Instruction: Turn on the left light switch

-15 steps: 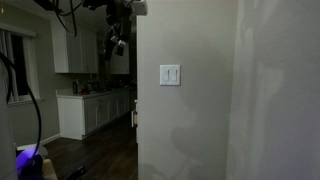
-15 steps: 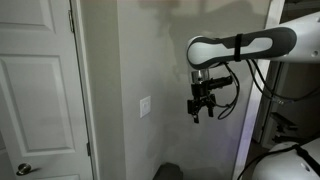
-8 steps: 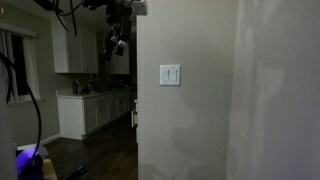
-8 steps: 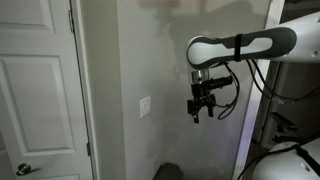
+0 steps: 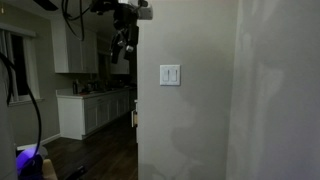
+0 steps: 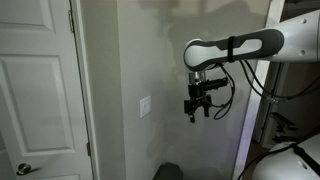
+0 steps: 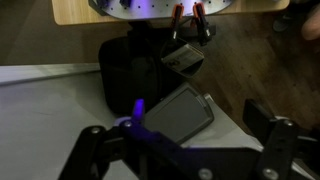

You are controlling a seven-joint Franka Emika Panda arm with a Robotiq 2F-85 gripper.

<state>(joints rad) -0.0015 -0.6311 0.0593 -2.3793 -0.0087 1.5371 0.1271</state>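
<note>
Two upright rockers; the left light switch [image 5: 166, 75] on its wall plate [image 6: 146, 107] lies 9 o'clock from the gripper [image 6: 195, 112] (jaws spread, empty).

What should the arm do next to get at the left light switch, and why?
Probably swing the hand toward the wall plate: the hand hangs apart from it, pointing down, and nothing touches the left light switch.

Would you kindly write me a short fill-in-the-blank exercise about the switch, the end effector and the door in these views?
The left light switch sits on a white wall plate that carries ___ rockers. The end effector touches ___ of them and hangs apart from the plate. In an exterior view, the panelled door is coloured ___.
Missing words: two; neither; white.
</note>
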